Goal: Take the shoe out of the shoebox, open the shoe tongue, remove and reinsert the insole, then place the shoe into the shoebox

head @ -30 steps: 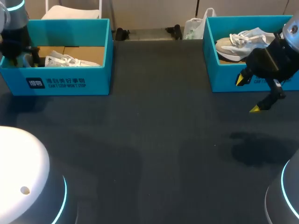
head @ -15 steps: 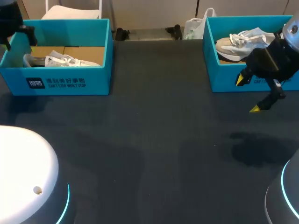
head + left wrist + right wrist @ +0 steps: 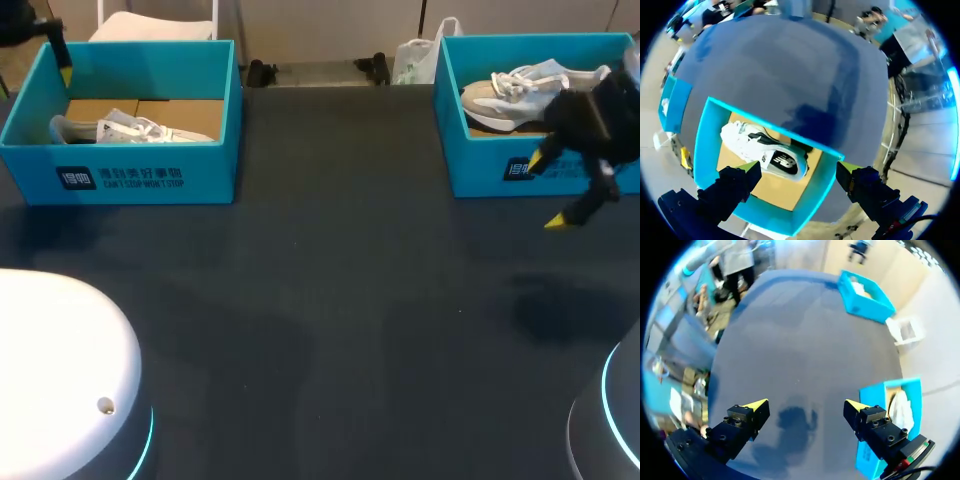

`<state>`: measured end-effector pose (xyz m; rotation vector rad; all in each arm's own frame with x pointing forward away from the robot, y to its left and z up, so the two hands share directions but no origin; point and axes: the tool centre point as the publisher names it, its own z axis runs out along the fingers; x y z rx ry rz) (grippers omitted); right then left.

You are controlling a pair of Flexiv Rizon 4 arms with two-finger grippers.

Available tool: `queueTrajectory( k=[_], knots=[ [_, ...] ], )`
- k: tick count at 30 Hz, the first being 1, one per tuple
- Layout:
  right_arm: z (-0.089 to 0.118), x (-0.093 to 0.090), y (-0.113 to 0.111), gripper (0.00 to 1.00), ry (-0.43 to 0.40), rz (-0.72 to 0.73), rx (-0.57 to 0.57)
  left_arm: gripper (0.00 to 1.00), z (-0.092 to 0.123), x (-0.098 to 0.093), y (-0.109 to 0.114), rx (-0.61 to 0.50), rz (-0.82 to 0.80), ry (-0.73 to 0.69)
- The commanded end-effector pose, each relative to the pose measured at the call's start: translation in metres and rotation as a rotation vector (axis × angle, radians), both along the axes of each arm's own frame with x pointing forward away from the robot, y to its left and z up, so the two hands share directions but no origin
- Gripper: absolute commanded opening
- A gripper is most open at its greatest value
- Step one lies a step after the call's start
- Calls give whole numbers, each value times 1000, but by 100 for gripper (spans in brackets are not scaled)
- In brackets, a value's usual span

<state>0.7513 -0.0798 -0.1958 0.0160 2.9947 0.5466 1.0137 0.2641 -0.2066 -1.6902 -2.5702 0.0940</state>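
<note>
Two teal shoeboxes stand at the table's far corners. The left shoebox (image 3: pixel 130 180) holds a white shoe (image 3: pixel 135 128) lying on its side. My left gripper (image 3: pixel 799 167) hangs open high above this shoebox (image 3: pixel 702 145), with the white shoe (image 3: pixel 765 152) straight below it. In the head view only a bit of my left arm (image 3: pixel 28 22) shows, at the far left corner. The right shoebox (image 3: pixel 480 170) holds a grey-white shoe (image 3: pixel 515 90). In front of that box my right gripper (image 3: pixel 546 192) is open above the mat, holding nothing. From the right wrist, the right shoebox (image 3: pixel 875 390) lies beside my right gripper (image 3: pixel 806 405).
A dark mat (image 3: pixel 330 300) covers the table between the boxes. The left shoebox (image 3: pixel 867 307) shows far ahead in the right wrist view. My arm bases sit at the near left (image 3: pixel 60 380) and near right (image 3: pixel 610 420) corners.
My left arm has risen out of the left shoebox, leaving the white shoe lying inside. My right gripper has shifted a little to the right, still open.
</note>
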Motion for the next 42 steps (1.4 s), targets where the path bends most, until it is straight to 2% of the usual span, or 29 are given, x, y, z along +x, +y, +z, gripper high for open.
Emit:
queueTrajectory(
  k=[1,8,9,11,14,15,19,42],
  knots=[
    [2,13,-22,100,25,-176,65,100,0,5,1,0,-3,8],
    [12,52,-68,100,73,-348,34,100,0,5,1,0,-3,8],
    [14,58,-74,100,51,-343,29,100,0,5,1,0,-3,8],
    [19,68,-86,100,79,-413,2,100,0,5,1,0,-3,8],
    [24,82,-103,100,35,-512,43,100,0,5,1,0,-3,8],
    [26,87,-108,100,65,-564,29,100,0,5,1,0,-3,8],
    [33,119,-126,100,67,-601,74,100,0,5,1,0,-3,8],
    [33,119,-126,100,67,-601,74,100,0,5,1,0,-3,8]
  ],
)
